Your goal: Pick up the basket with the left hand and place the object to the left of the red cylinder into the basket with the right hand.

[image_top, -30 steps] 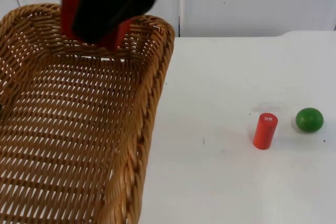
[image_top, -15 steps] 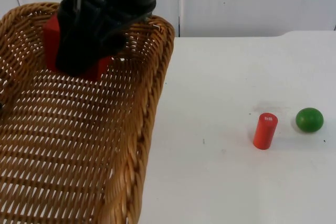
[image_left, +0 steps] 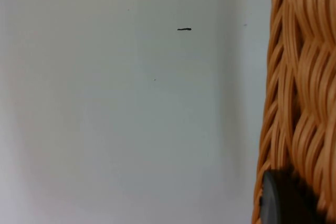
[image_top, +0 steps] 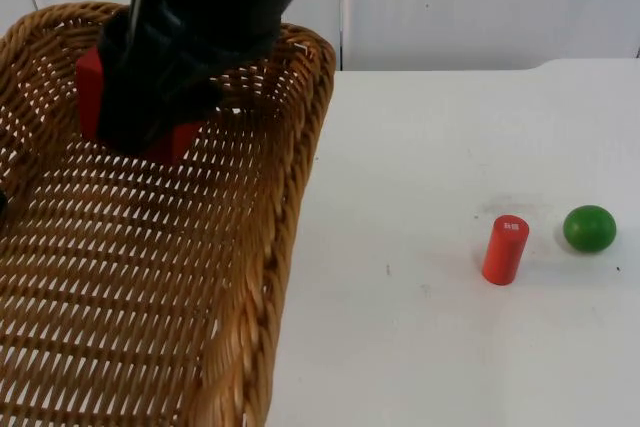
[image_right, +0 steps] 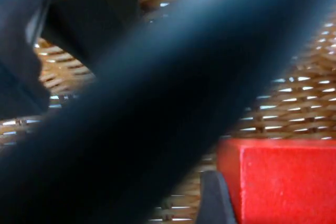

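Nearest the camera, filling the left half of the top view: wicker basket point(image_top: 250, 277), held off the table and tilted toward the lens. Gripped at its rim by the left gripper point(image_left: 286, 203), a black fingertip pressed against the woven wall point(image_left: 299, 77) in the left wrist view, so closed on the basket as far as can be judged; white table point(image_left: 131, 103) beyond it there. Farther in, at upper left of the top view, over the basket's far end: right gripper point(image_top: 140, 112), closed on a red block point(image_top: 88, 87), the block's red faces poking out either side of the black fingers and hanging just above the weave. Same block point(image_right: 283, 182) seen close beside a dark fingertip in the right wrist view, with wicker behind. Out on the table at right of the top view: red cylinder point(image_top: 505, 249) standing upright, green ball point(image_top: 589, 228) just beside it on its right. Step in hand, by judgement: delivery of the block into the basket. Next move calls for opening the fingers low over the basket floor, then lifting clear of the rim.
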Robot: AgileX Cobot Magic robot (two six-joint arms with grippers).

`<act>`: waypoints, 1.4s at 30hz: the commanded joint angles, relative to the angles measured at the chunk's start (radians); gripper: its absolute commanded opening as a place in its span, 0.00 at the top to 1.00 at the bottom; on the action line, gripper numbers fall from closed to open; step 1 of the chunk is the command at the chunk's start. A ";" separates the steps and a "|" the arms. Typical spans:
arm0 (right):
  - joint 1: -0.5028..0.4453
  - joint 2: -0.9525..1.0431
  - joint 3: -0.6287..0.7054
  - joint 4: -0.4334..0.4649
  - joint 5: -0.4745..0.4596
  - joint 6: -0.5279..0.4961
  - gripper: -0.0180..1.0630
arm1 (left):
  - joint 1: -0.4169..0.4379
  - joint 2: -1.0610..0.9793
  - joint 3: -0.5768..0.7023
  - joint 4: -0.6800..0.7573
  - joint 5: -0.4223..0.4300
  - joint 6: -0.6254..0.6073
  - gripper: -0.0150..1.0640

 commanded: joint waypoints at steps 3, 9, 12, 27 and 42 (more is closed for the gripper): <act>0.005 -0.005 -0.001 0.011 -0.018 0.008 0.59 | 0.003 -0.010 0.001 -0.041 -0.003 0.012 0.99; 0.005 -0.005 -0.001 0.011 -0.014 0.019 0.26 | 0.003 -0.010 0.001 -0.043 -0.003 0.014 0.99; 0.005 -0.014 -0.001 0.011 -0.014 0.019 0.23 | 0.003 -0.010 0.001 -0.043 -0.004 0.014 0.99; -0.043 -0.191 -0.001 -0.061 0.049 0.109 0.24 | 0.003 -0.010 0.001 -0.054 -0.005 0.019 0.99; -0.052 -0.410 0.081 -0.063 0.116 0.109 0.24 | 0.003 -0.010 0.001 -0.054 -0.007 0.026 0.99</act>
